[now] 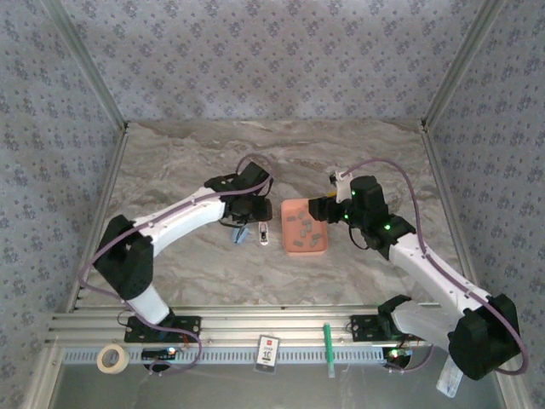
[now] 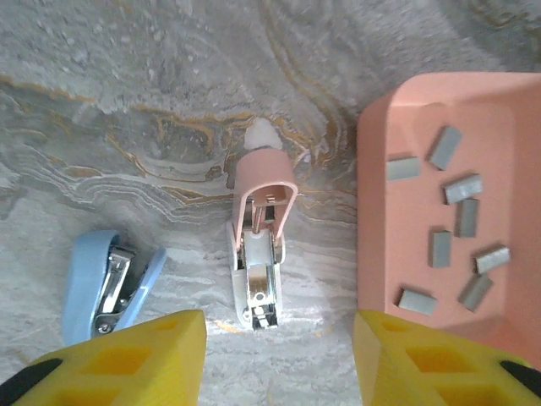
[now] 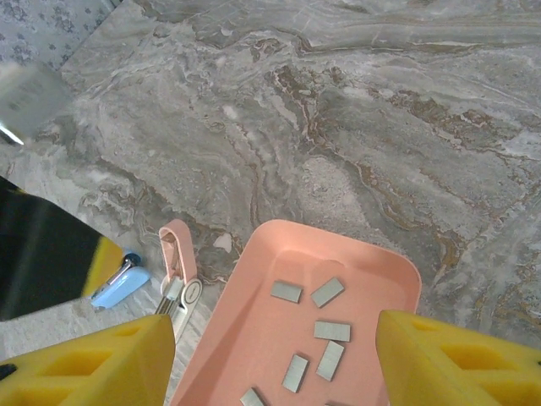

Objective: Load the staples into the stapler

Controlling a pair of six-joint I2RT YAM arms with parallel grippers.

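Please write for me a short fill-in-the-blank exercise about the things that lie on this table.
1. The staples lie inside the ____ tray.
2. In the left wrist view, the pale-blue stapler lies to the ____ of the pink stapler.
3. The left gripper holds nothing; its jaws stand ____.
Missing words: pink; left; open.

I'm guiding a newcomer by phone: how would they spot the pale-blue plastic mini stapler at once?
On the grey marble-patterned table sits a salmon-pink rectangular plastic tray of small grey metal staple strips. Two mini staplers lie beside it, on the left arm's side. The pale-blue plastic mini stapler is the one farther from the tray, beyond the pink-and-white plastic stapler.
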